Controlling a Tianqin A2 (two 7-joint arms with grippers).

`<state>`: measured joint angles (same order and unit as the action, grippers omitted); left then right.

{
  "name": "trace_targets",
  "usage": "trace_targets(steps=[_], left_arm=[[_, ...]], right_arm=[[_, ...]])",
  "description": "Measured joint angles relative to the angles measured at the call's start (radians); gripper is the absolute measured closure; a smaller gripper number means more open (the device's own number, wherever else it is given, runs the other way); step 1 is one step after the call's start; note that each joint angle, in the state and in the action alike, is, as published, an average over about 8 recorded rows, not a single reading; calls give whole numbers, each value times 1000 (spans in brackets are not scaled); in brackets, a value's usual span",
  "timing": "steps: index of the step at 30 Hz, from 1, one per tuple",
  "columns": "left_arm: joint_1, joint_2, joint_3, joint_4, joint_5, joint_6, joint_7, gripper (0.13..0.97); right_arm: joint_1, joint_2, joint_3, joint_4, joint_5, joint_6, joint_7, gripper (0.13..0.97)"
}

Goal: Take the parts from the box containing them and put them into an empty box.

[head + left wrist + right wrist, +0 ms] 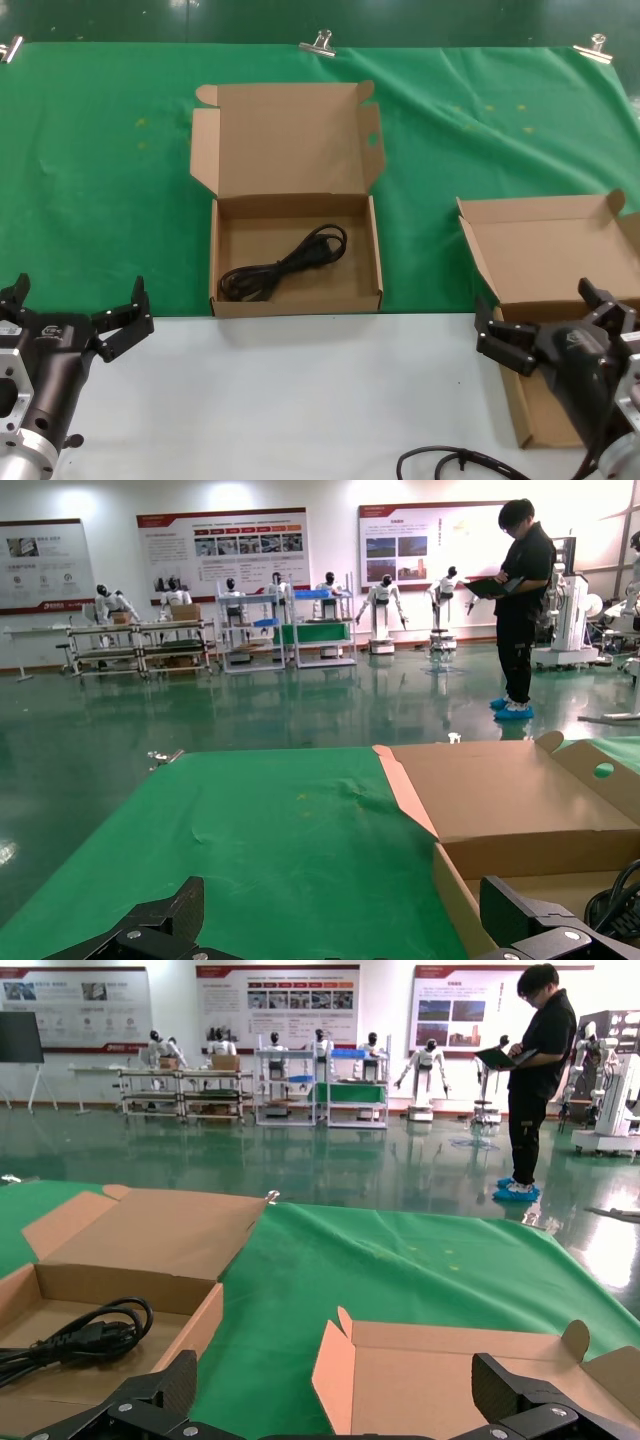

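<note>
One black power cord [285, 262] lies looped inside the middle cardboard box [214, 262], whose open lid has a side flap with a small slot. The cord also shows in the right wrist view [85, 1338] and at the edge of the left wrist view [620, 900]. A second open box [540, 250], with ear tabs on its lid, stands at the right. Its inside is mostly hidden behind my right gripper [540, 315], which is open and empty at its near side. My left gripper [80, 300] is open and empty, near the table's front left, apart from the middle box.
A green cloth [100, 180], held by metal clips [318, 42], covers the back of the table. The front strip is white [300, 390]. A loose black cable [460, 462] trails by my right arm. A person [535, 1080] stands far behind the table.
</note>
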<state>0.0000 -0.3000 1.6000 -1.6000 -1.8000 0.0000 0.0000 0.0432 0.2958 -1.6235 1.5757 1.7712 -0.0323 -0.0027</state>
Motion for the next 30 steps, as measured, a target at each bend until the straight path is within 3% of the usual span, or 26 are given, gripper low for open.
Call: trace_targets(steps=[30], left_arm=[[0,0,0,0,0,0,0,132]], right_arm=[[0,0,0,0,0,0,0,129]])
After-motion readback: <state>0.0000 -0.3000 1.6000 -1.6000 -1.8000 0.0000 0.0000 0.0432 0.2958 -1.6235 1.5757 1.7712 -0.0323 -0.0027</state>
